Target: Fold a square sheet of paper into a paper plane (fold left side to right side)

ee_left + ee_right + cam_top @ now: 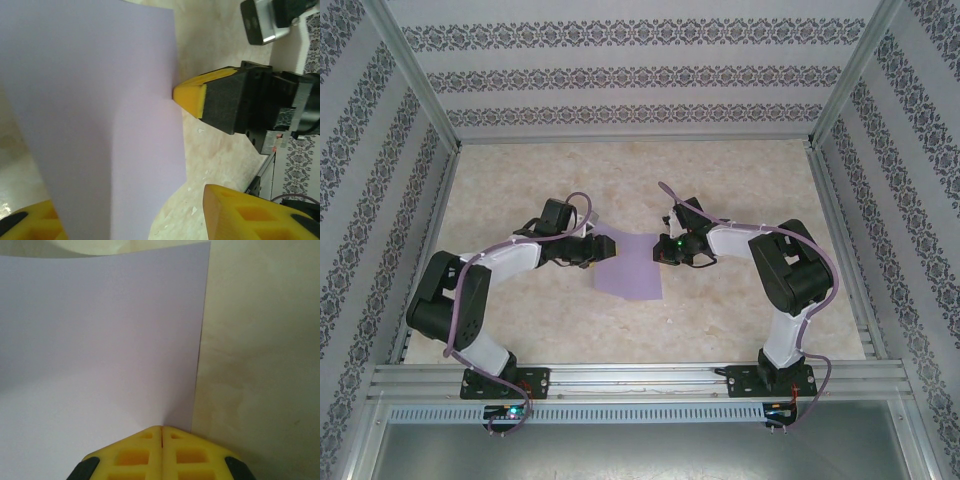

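The square sheet of paper [630, 268] is plain lavender and lies mid-table between my two grippers. At its left edge my left gripper [596, 248] is open. In the left wrist view the sheet [90, 110] rises in front of the camera, passing between the spread yellow fingers [235, 210] of that gripper [130, 200]. My right gripper [666, 250] is shut, its tips meeting the paper [100, 340] close to its right edge. The sheet lies flat near the shut tips [161, 430] and curls upward farther away. From the left wrist, the right gripper's yellow tip [192, 95] touches the sheet's edge.
The tabletop [740, 190] is pale marble-patterned, with small white flecks near the paper. Patterned walls [620, 75] and metal posts enclose it on three sides. A metal rail [640, 378] carrying both arm bases runs along the near edge.
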Robot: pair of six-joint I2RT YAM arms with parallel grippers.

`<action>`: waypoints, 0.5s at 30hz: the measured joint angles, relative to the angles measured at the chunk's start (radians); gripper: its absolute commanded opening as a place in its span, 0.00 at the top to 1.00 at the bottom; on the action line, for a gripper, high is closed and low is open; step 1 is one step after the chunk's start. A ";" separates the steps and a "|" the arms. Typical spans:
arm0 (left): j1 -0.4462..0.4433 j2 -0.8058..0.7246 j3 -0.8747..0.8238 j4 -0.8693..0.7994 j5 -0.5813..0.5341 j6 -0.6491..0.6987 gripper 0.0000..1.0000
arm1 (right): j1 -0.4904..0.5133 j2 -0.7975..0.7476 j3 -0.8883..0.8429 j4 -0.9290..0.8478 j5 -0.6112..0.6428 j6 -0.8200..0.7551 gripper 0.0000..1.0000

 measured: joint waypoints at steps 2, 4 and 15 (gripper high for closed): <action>-0.003 -0.005 0.002 -0.004 -0.002 0.000 0.47 | 0.000 0.000 0.000 0.000 0.000 -0.002 0.99; -0.005 -0.006 0.003 -0.006 -0.003 -0.001 0.46 | 0.005 0.000 0.000 0.000 0.003 -0.005 0.99; -0.072 0.039 0.043 0.025 0.002 -0.017 0.44 | 0.005 0.000 0.000 0.006 0.002 -0.008 0.99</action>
